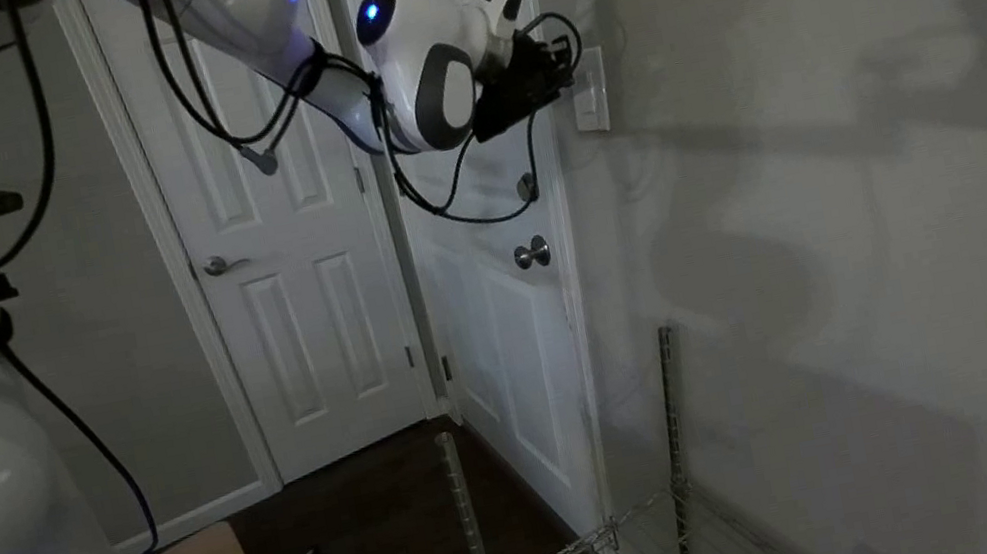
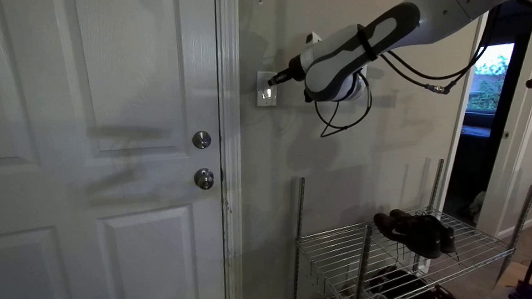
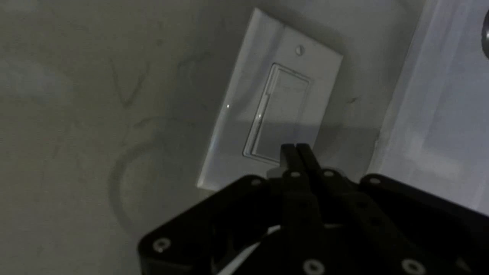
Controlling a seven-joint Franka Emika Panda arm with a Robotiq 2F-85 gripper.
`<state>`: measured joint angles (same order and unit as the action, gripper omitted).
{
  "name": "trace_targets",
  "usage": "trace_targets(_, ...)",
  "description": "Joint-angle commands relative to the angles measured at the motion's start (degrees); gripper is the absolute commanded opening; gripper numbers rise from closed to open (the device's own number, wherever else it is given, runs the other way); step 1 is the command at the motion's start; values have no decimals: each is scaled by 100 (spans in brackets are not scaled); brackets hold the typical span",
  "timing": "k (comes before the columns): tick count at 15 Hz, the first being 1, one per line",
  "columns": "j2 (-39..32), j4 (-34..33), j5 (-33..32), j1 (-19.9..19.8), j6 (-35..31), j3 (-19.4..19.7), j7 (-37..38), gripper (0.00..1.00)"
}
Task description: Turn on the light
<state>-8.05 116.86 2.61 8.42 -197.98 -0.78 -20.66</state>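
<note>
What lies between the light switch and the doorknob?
From the light switch to the doorknob, an exterior view shows a strip of wall, the white door frame, then door edge.

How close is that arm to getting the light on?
Done, it seems: the gripper, shut, is right by the light switch. In hand, apparently: aiming, since the fingertips overlap part of it in the wrist view; whether they touch, I can't tell. Left, probably: the press, as the wall looks dim in an exterior view.

Pale wall (image 1: 868, 272) stood dim, shadow-streaked, beside white door (image 2: 132, 174); wire rack (image 2: 342, 249) held dark shoes (image 2: 418, 232); past doorway (image 2: 472, 171) I saw bright window (image 2: 490, 79).
</note>
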Motion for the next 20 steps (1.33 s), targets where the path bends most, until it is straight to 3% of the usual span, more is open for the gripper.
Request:
trace_targets(1,-234,-296,155,125,4,103,-80,4)
trace_targets(8,-533,-518,238,225,2,266,-106,4)
trace_targets(14,-580,-717,713,1050,-5,1154,-480,4)
trace_targets(20,-229,-184,898,1588,11,1469,-302,4)
